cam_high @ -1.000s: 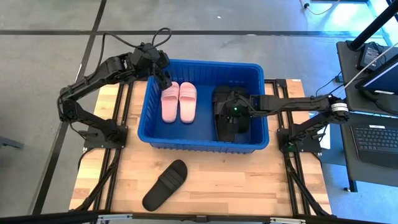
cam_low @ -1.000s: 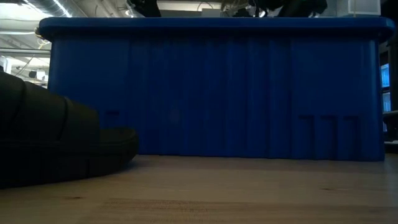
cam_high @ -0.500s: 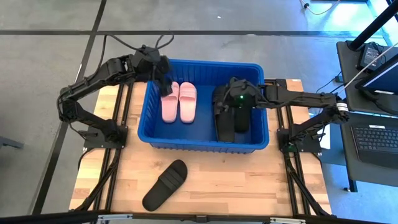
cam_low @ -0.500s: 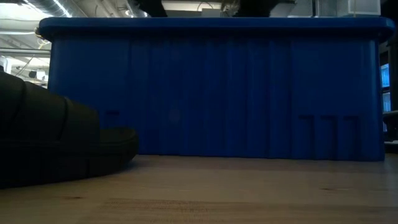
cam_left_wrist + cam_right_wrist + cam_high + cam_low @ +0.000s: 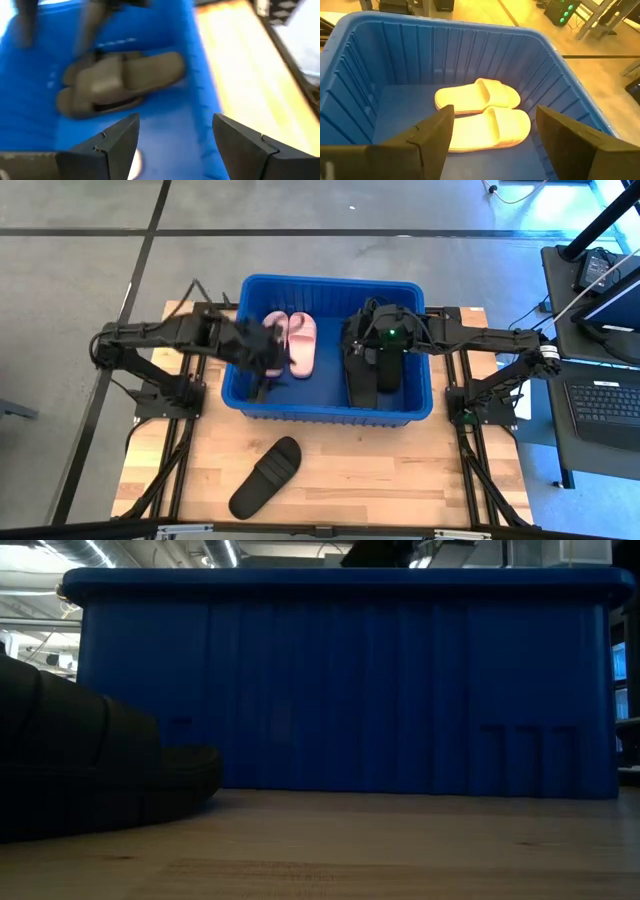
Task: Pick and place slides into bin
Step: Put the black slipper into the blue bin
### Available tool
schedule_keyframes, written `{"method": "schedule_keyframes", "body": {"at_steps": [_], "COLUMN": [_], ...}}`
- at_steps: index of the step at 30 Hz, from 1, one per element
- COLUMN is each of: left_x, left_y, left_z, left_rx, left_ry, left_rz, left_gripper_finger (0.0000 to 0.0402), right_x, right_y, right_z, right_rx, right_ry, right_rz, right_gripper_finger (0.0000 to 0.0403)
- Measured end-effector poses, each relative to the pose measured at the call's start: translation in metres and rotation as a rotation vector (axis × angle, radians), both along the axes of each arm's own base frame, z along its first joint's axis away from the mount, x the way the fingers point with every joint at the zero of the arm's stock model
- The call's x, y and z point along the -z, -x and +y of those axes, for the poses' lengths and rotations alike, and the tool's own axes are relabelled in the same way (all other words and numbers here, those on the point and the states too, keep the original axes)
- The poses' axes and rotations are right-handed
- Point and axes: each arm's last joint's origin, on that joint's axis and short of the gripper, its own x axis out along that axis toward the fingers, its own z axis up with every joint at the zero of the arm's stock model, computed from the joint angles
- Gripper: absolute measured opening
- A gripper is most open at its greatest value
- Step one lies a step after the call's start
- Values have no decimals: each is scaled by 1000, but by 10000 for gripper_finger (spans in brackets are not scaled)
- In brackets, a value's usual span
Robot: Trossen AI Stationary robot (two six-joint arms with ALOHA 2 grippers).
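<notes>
From above, the blue bin (image 5: 330, 415) holds a pink pair of slides (image 5: 293, 343) on its left side and black slides (image 5: 362, 365) on its right; one black slide (image 5: 266, 477) lies alone on the wooden table (image 5: 400, 470) in front. The left gripper (image 5: 266, 370) hangs over the bin's left part, the right gripper (image 5: 372, 352) over the black slides. Only the wrist views show their fingers: the left fingers (image 5: 112, 145) and right fingers (image 5: 436, 132) are spread, nothing between them. The low view shows just the bin's ribbed wall and the lone slide's toe.
</notes>
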Motion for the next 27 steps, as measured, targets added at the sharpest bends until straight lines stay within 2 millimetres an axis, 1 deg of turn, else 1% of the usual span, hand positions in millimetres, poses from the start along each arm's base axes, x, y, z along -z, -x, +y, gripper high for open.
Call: {"method": "schedule_keyframes", "body": {"at_steps": [3,8,12,16,21,24,27], "left_x": [9,31,56,80,111,132,154], "left_y": [0,5,13,27,45,54,61], "left_z": [-24,-62,-90,-117,-140,-151,-161], "left_rx": [63,128,213,279,282,280,319], "left_ry": [-22,-134,-204,-192,-196,-202,-195], "left_rz": [23,82,151,218,278,286,270], "left_gripper_finger": [246,246,246,246,246,246,246], "right_x": [1,5,5,5,2,2,3], "right_y": [0,2,2,2,1,0,0], "right_z": [1,3,3,3,3,3,3], "right_rx": [8,6,29,44,64,75,90], "right_ry": [-21,-34,-72,-97,-134,-154,-181], "right_rz": [7,50,29,18,-27,-43,-47], "right_gripper_finger": [280,280,280,280,280,280,280]}}
